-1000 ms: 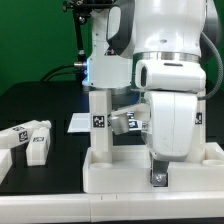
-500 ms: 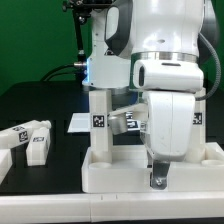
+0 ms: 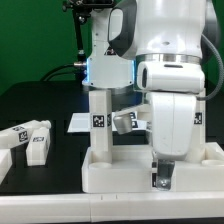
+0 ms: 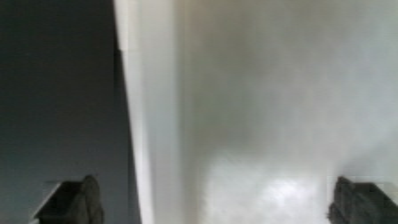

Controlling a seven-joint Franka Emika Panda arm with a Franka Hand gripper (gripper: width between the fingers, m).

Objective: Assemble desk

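Spread wide and holding nothing, the jaws are low near the desk top's front wall, well to the right of the upright leg (image 4: 231, 110) standing on the desk top (image 3: 120, 172).

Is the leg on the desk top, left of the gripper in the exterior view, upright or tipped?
Upright: the leg stands on end on the desk top, and its sides run vertically.

The desk top (image 3: 115, 176) — white, rimmed, flat on the table — fills the exterior view's lower centre. One tagged square leg (image 3: 100, 125) stands upright at its left end, and loose legs (image 3: 35, 142) lie at lower left.
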